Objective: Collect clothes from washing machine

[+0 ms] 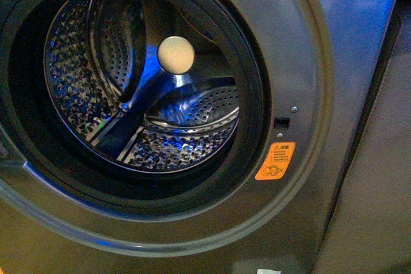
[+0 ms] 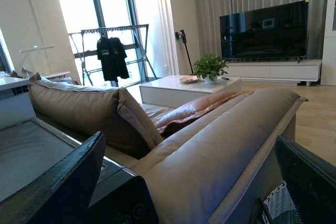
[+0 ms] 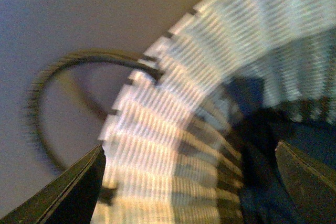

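The washing machine (image 1: pixel 302 62) fills the front view, grey, with its round black-rimmed porthole open. Its perforated steel drum (image 1: pixel 83 75) shows no fabric inside, only a cream disc (image 1: pixel 175 54) at the back. Neither arm appears there. In the blurred right wrist view, dark navy clothes (image 3: pixel 260 171) lie inside a white woven basket (image 3: pixel 173 129). My right gripper (image 3: pixel 189 150) hangs open over the basket's rim, one finger on each side. My left gripper (image 2: pixel 189 145) is open and empty, facing a beige sofa (image 2: pixel 210 145).
An orange sticker (image 1: pixel 275 161) sits right of the porthole. The basket has a black loop handle (image 3: pixel 58 72). The left wrist view shows a dark touch panel (image 2: pixel 123 205), a bit of white basket (image 2: pixel 283 205), a coffee table (image 2: pixel 184 85), a TV (image 2: pixel 262 30) and a drying rack (image 2: pixel 113 51).
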`<state>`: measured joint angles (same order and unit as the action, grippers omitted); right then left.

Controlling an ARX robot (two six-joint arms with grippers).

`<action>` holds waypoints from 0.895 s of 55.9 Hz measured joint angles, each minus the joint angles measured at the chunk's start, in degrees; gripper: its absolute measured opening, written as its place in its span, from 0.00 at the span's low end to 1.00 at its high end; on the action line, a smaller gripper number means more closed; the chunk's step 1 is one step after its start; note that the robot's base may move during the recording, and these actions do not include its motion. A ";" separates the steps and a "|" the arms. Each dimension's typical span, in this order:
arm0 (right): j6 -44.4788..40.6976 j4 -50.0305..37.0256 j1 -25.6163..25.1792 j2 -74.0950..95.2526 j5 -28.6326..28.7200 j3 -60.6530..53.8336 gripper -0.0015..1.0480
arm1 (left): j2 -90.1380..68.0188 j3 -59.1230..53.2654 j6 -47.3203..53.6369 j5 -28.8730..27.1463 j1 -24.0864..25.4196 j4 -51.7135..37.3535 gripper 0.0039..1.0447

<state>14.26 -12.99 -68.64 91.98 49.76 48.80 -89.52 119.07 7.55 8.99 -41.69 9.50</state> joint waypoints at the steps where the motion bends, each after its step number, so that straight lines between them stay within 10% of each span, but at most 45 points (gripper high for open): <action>1: 0.83 -0.85 0.44 -2.12 1.01 -0.77 0.93 | 0.00 0.00 0.00 0.00 0.00 0.00 0.94; 15: 8.41 -9.07 11.91 -24.98 -0.48 -6.62 0.93 | 0.02 0.00 0.00 0.00 0.00 0.00 0.94; 28: 11.39 -11.54 32.74 -42.18 -12.24 -12.28 0.93 | 0.02 0.00 0.00 0.00 0.00 0.00 0.94; 50: -7.10 -31.47 82.34 -60.26 -61.16 -43.34 0.93 | 0.02 0.00 0.00 0.00 0.00 0.00 0.94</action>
<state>7.16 -44.47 13.69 31.73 -11.40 5.45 -89.49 119.07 7.55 8.99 -41.69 9.50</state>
